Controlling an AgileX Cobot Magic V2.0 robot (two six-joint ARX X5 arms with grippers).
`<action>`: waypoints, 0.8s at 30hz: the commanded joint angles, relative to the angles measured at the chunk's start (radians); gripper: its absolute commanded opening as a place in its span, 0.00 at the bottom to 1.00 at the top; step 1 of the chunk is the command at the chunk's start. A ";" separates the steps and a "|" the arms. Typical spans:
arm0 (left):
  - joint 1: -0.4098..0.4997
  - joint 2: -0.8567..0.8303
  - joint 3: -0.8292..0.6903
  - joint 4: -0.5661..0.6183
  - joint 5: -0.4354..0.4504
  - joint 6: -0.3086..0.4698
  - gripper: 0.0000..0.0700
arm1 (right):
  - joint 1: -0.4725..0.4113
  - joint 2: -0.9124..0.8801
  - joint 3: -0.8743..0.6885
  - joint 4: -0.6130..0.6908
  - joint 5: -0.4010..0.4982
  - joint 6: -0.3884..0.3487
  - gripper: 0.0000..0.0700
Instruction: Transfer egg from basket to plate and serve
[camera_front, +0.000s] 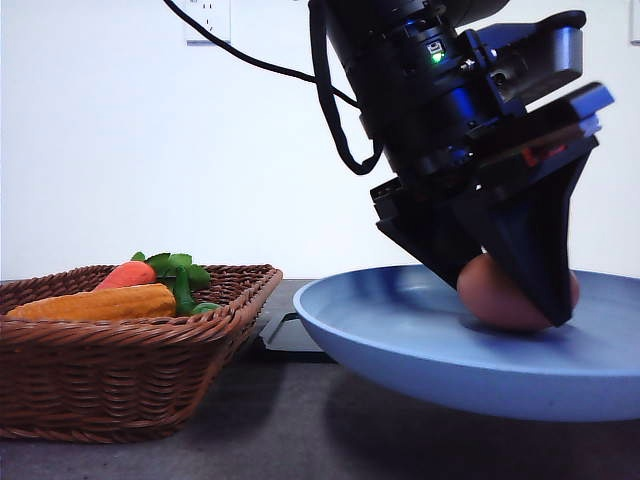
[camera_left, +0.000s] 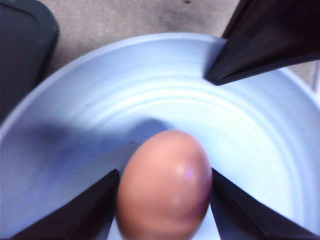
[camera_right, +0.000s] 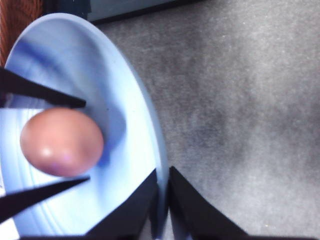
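The pinkish-brown egg (camera_front: 495, 295) (camera_left: 165, 187) (camera_right: 61, 142) sits low inside the light-blue plate (camera_front: 400, 350) (camera_left: 90, 100) (camera_right: 75, 55), touching its floor or just above it. My left gripper (camera_front: 512, 300) (camera_left: 165, 180) is shut on the egg, one black finger on each side. In the right wrist view those fingers (camera_right: 45, 95) bracket the egg. My right gripper (camera_right: 162, 180) is shut on the plate's rim, and one of its fingers (camera_left: 270, 40) shows at the rim in the left wrist view. The wicker basket (camera_front: 120, 370) stands at the left.
An orange carrot (camera_front: 125, 273), a yellow corn cob (camera_front: 95, 303) and green leaves (camera_front: 180, 270) lie in the basket. A flat black tray (camera_front: 290, 335) (camera_left: 20, 50) lies between basket and plate. Grey tabletop (camera_right: 240, 110) stretches beside the plate.
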 joint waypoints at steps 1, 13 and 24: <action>-0.006 0.007 0.014 0.003 0.017 -0.025 0.52 | 0.002 0.008 0.017 0.013 -0.011 -0.017 0.00; 0.061 -0.185 0.014 -0.074 0.020 -0.046 0.52 | -0.028 0.192 0.109 0.009 -0.001 -0.115 0.00; 0.127 -0.445 0.014 -0.195 0.020 -0.060 0.51 | -0.100 0.492 0.354 0.031 0.002 -0.187 0.00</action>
